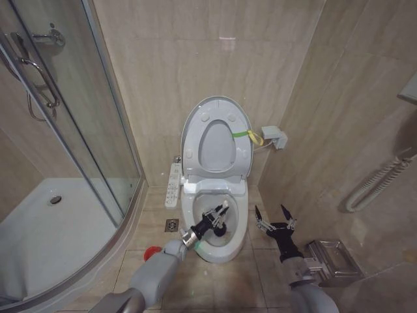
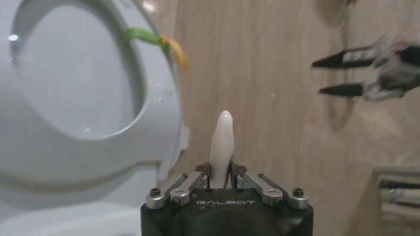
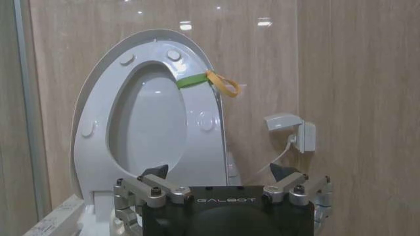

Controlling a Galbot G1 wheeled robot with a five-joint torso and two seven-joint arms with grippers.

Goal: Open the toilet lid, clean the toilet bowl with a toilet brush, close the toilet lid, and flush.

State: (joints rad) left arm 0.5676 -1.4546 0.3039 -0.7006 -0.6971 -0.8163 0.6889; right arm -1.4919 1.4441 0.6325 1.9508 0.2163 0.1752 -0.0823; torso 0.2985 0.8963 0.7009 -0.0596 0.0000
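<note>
Glossy white oval plastic toilet lid point(image 1: 217, 139) bears a yellow-green strap point(image 1: 247, 135); white ceramic toilet bowl point(image 1: 218, 251); pale-handled, dark-headed toilet brush point(image 1: 217, 218); beige veined wall tiles point(image 1: 195, 59).

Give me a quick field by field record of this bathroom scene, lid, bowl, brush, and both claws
toilet lid: raised upright against the wall, seat ring up with it, yellow-green strap on its edge
toilet bowl: open
toilet brush: dark head down inside the bowl, pale handle gripped
left claw: over the bowl, shut on the toilet brush handle
right claw: open, empty, beside the bowl on its right
red holder: on the floor, left of the bowl
</note>
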